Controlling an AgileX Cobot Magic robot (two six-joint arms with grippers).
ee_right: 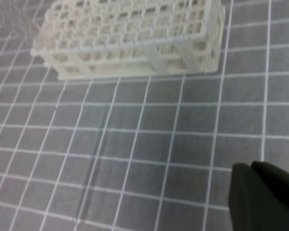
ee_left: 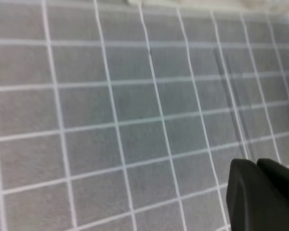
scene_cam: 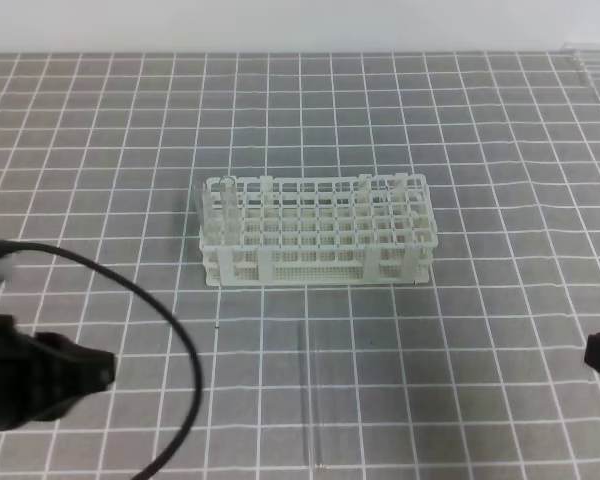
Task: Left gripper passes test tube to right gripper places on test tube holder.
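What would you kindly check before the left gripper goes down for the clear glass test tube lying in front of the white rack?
1. Clear glass test tube lies flat on the grey gridded mat, in front of the rack, apart from it: ok.
2. White plastic grid rack stands upright with open holes: ok.
3. Black left gripper holds nothing: ok.
4. Left gripper open for the pick: not ok, it is shut.
5. Black right gripper holds nothing, ready to receive: ok, though also shut.
6. Black cable stays off the tube: ok; it arcs left of the tube.
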